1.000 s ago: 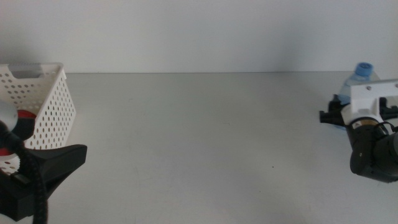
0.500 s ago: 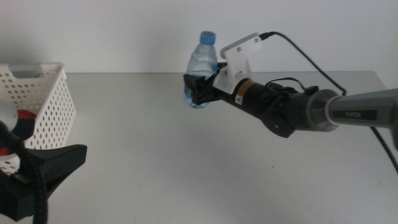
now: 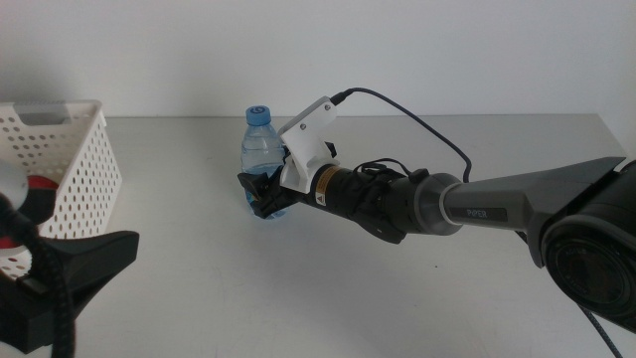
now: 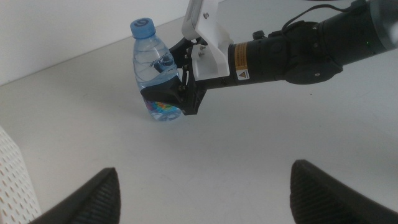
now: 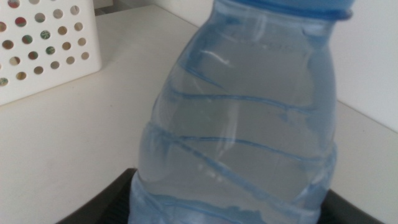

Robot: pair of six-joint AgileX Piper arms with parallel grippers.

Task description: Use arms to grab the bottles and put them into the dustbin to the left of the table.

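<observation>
— Where now? Right tool (image 3: pixel 260 195) clamped on the upright water bottle (image 3: pixel 262 149), mid-surface toward the far edge.

— And the dustbin (image 3: pixel 75 164)? Off toward the left edge, well apart. Left tool (image 4: pixel 199 193) nearer it, jaws spread, empty.

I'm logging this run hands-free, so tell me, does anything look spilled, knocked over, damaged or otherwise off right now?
Nothing stands out. The right gripper holds the water bottle upright with its blue cap on, and no liquid shows on the table. The dustbin stands upright at the left. The left gripper waits open near it.
</observation>
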